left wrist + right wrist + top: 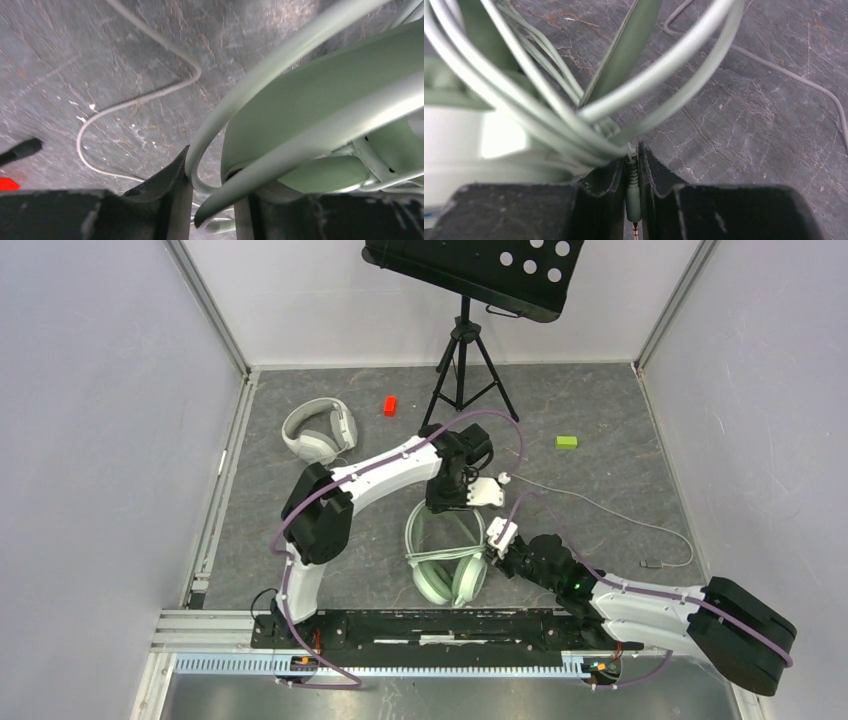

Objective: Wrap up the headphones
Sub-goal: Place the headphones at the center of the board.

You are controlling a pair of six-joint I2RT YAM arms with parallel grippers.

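Note:
The pale mint-green headphones (446,575) lie in the middle of the floor, with their thin pale cable looped around the headband. My left gripper (456,502) is partly open around the top of the headband (310,95), with a cable loop (220,120) also between its fingers (172,192). My right gripper (500,539) is at the headset's right side, shut on the cable's mint plug (632,182). Several cable loops (659,67) fan out above the plug. The white-grey headphones (319,430) lie at the back left, away from both grippers.
A long grey cable (610,512) runs right across the floor to a plug (655,563); it also shows in the left wrist view (150,95). A tripod stand (463,370) stands at the back. A red block (390,405) and a green block (567,442) lie near it.

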